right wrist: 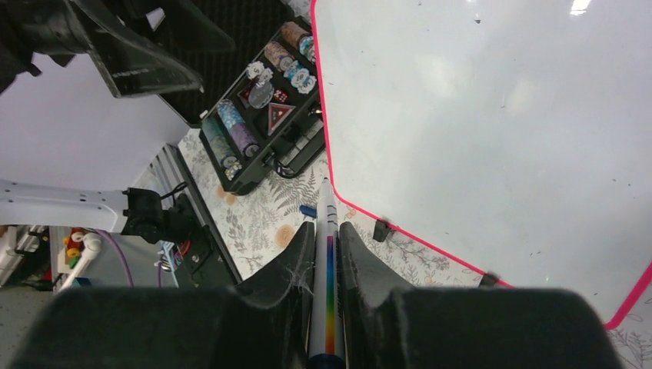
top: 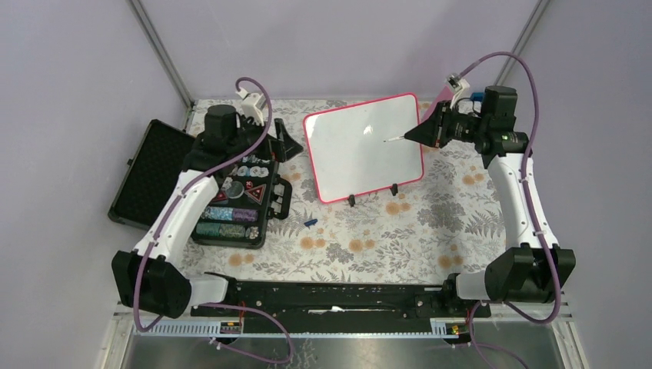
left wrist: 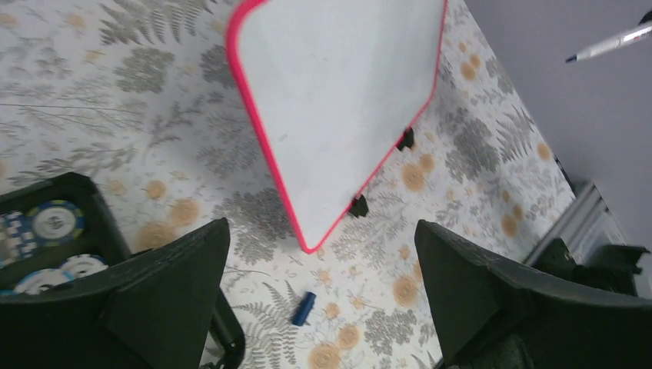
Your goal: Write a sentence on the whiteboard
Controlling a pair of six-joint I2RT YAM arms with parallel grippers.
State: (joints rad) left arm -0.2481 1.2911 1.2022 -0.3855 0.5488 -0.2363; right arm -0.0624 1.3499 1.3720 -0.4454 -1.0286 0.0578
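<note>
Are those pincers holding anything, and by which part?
The right pincer grips a white rainbow-striped marker pen by its barrel; the left pincer is empty.

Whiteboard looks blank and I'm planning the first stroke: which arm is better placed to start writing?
Right. The right fingers clamp the marker, its tip pointing at the right half of the whiteboard. The left fingers are open and empty, off its left edge.

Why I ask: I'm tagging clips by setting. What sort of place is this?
Probably a robotics lab test cell: plain lilac enclosure walls with bare metal corner posts, white-and-black left arm and right arm bolted at the near edge of the floral-clothed table, and a staged pink-framed white whiteboard.
</note>
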